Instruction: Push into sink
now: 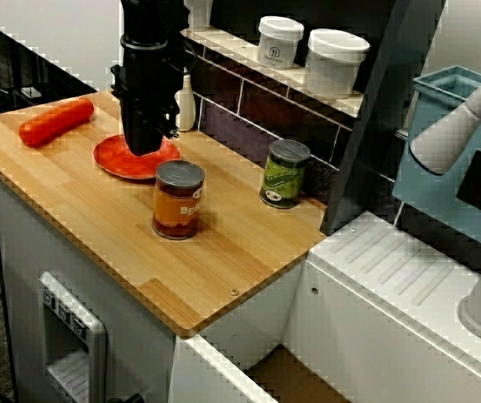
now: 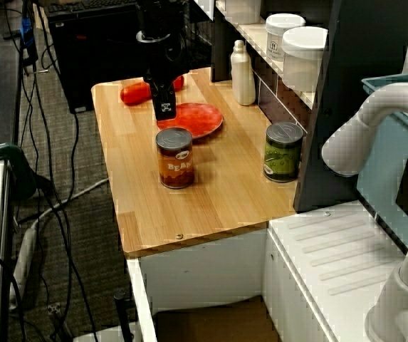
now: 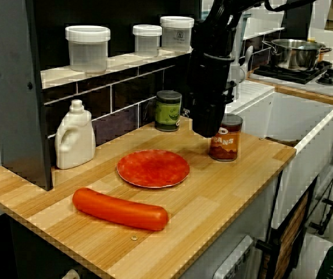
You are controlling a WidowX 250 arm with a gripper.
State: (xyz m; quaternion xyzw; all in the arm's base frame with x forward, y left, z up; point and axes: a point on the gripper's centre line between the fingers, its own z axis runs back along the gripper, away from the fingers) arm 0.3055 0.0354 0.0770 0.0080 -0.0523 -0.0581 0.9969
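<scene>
Two cans stood on the tabletop (image 1: 223,277): one orange bean can (image 1: 177,200) near the middle and one green can (image 1: 284,173) farther back by the tiled wall. There was one red plate (image 3: 153,168), one long orange sausage (image 3: 120,209) and one white bottle (image 3: 75,135). Three white-lidded jars sat on the shelf (image 3: 114,63): one large jar (image 3: 88,47), one small jar (image 3: 147,39) and one labelled jar (image 3: 176,32). One sink (image 3: 303,125) lay to the right, one steel pot (image 3: 294,53) stood on the stove, and one teal bin (image 1: 441,138) showed in the view from above.

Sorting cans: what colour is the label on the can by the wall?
Green, clearest in the counter-front view.
</scene>
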